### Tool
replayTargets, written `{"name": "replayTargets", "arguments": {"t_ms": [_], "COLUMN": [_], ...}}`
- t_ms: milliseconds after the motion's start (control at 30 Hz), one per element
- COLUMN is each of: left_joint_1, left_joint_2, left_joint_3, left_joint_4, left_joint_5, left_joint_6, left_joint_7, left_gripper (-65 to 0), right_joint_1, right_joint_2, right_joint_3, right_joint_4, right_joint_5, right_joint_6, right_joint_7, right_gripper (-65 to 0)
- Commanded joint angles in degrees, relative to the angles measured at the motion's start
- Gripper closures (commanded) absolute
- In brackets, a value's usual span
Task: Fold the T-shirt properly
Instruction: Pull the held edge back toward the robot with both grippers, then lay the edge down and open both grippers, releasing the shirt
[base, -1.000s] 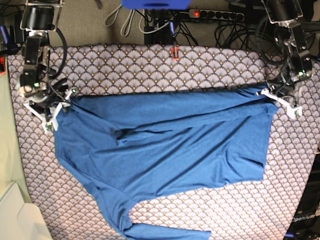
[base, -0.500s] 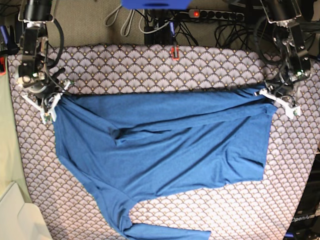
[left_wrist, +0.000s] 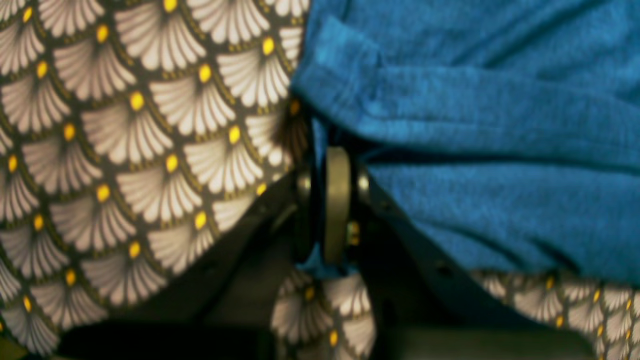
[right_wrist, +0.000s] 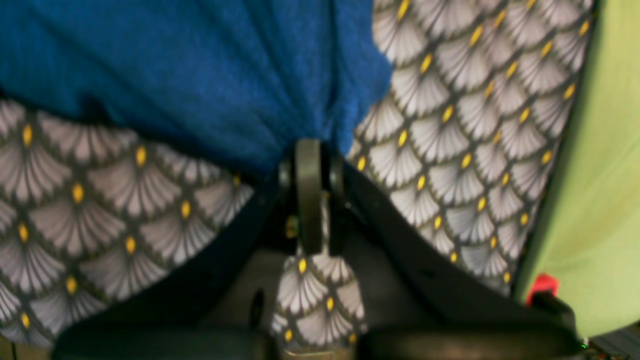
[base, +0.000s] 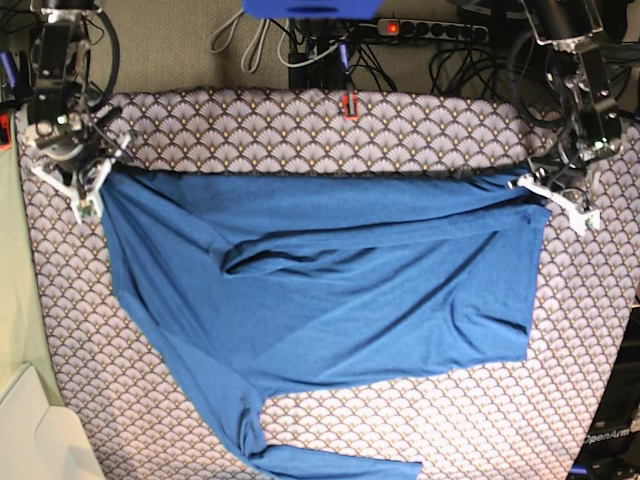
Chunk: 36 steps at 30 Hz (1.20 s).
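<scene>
Since a second ago, we see the right gripper (base: 88, 190) has travelled up and outward, toward the far left corner of the scallop-patterned cloth (base: 300, 125) in the base view, and it has dragged the T-shirt (base: 330, 300) corner with it. The shirt's top edge, nearly straight before, now sags slightly between the two grippers. The shirt's left side has stretched outward with the pull, and the folds around the collar area have shifted slightly.

The right gripper's jaws, spread a second ago, are now pinched together on the blue fabric; in the right wrist view the knit (right_wrist: 200, 70) bunches right at the fingertips (right_wrist: 310, 150), with patterned cloth on both sides and a green surface (right_wrist: 600, 175) off to the side.

The left gripper (base: 555, 195) has barely moved. Its jaws stay clamped narrow on the opposite shirt corner; in the left wrist view the gathered blue edge (left_wrist: 450, 115) sits directly ahead of the fingertips (left_wrist: 336, 160) and spreads away to one side.

The long sleeve (base: 300, 455) trails off the shirt's near edge, well apart from both grippers, unchanged.
</scene>
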Motion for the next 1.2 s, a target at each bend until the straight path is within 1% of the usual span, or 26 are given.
{"name": "replayTargets", "arguments": {"t_ms": [0,133,300,400,533,633,700,733,967,1167], "left_joint_1": [-0.56,-0.56,0.05,0.05,-0.21,-0.48,-0.04,0.05,0.05,0.05], "left_joint_2": [-1.1,-1.19,-1.1,-1.28,-2.16,-2.16,-2.16,-2.16,-2.16,-2.16], "left_joint_3": [-0.61,-0.61,-0.25,-0.61,-0.69,-0.69,-0.69,-0.69,-0.69,-0.69], "left_joint_4": [1.31,4.38,8.08,8.43,8.34,8.78,10.27,11.06,14.85,17.66], "left_joint_5": [-0.07,0.02,0.37,0.46,0.02,0.11,0.46,0.46,0.46,0.2], "left_joint_6": [0.0,0.0,0.0,0.0,0.0,0.0,0.0,0.0,0.0,0.0], "left_joint_7": [1.74,4.12,4.29,4.73,8.87,10.62,10.71,10.89,16.07,20.65], "left_gripper": [-0.3,-0.3,-0.3,-0.3,-0.3,-0.3,-0.3,-0.3,-0.3,-0.3], "right_joint_1": [0.28,-0.33,-2.53,-4.38,-5.61,-6.13,-7.1,-7.19,-9.03,-11.32], "right_joint_2": [0.91,0.91,1.0,1.0,0.91,0.91,1.0,0.83,0.74,0.74], "right_joint_3": [0.35,0.35,0.44,0.71,1.67,1.67,2.11,2.9,4.49,4.49], "right_joint_4": [1.4,1.4,2.98,5.01,5.97,5.97,6.06,6.06,6.32,8.96], "right_joint_5": [-0.1,-0.1,-0.1,-0.1,-0.1,-0.1,-0.1,-0.1,-0.1,-0.1], "right_joint_6": [-0.1,-0.1,-0.1,-0.1,-0.1,0.08,1.75,2.01,2.1,2.1], "right_joint_7": [0.95,0.95,1.12,1.21,1.12,1.04,1.21,1.21,1.3,1.3], "right_gripper": [0.0,0.0,0.0,0.0,0.0,0.0,0.0,0.0,0.0,0.0]}}
